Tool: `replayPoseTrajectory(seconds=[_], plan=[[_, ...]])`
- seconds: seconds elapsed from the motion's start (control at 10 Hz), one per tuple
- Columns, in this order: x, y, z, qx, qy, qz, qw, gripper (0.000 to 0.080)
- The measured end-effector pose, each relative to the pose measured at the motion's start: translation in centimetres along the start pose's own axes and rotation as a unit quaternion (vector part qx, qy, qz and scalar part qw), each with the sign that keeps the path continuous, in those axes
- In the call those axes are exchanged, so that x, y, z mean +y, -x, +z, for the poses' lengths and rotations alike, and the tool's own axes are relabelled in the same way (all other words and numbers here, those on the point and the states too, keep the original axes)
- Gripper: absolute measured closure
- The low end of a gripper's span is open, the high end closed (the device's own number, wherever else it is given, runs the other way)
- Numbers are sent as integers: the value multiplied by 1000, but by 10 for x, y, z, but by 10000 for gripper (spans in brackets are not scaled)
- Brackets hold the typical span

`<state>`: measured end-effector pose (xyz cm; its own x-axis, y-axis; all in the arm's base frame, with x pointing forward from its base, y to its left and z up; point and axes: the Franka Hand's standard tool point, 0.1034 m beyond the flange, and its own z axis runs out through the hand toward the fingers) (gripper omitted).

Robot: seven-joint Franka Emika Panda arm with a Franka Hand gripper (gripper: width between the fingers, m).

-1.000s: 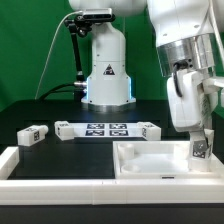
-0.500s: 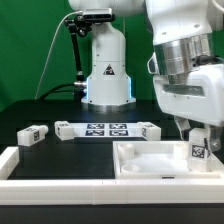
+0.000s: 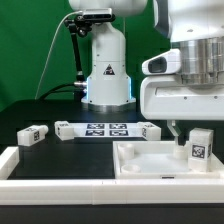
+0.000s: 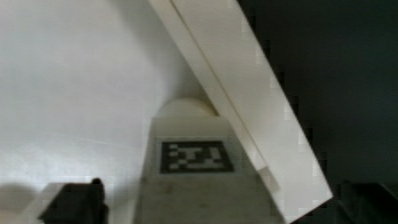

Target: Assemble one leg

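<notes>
The leg point(image 3: 200, 146), a small white block with a black-and-white marker, stands upright on the right end of the large white rimmed panel point(image 3: 150, 160). My gripper point(image 3: 200, 130) hangs straight above it with its broad side facing the exterior camera. In the wrist view the leg point(image 4: 199, 150) lies between my gripper's point(image 4: 214, 200) two dark fingertips point(image 4: 71, 203), with a strip of panel showing on each side of it. The jaws stand open around the leg, not touching it. The panel's raised rim point(image 4: 231, 90) runs past the leg.
Three more small white marked blocks lie on the dark table behind the panel point(image 3: 33, 134) point(image 3: 66, 128) point(image 3: 148, 129). The marker board point(image 3: 105, 128) lies between them. The robot's white base point(image 3: 105, 70) stands at the back. A white rim point(image 3: 50, 172) runs along the front.
My hand has turned about its vertical axis above the leg, from tilted and edge-on to broadside. The leg has stayed upright in the same spot on the panel.
</notes>
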<state>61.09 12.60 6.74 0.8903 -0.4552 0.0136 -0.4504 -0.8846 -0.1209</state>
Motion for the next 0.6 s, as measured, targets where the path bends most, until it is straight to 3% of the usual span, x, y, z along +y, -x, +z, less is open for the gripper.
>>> replayPoseTrajectory(seconds=[0.1,0.3,0.5,0.6], plan=[[3,-2,0,0,0,-61,998,150],[3,-2,0,0,0,-36,999,150],[3,-2,0,0,0,-36,999,408],[4,-3,0,0,1,-35,999,408]])
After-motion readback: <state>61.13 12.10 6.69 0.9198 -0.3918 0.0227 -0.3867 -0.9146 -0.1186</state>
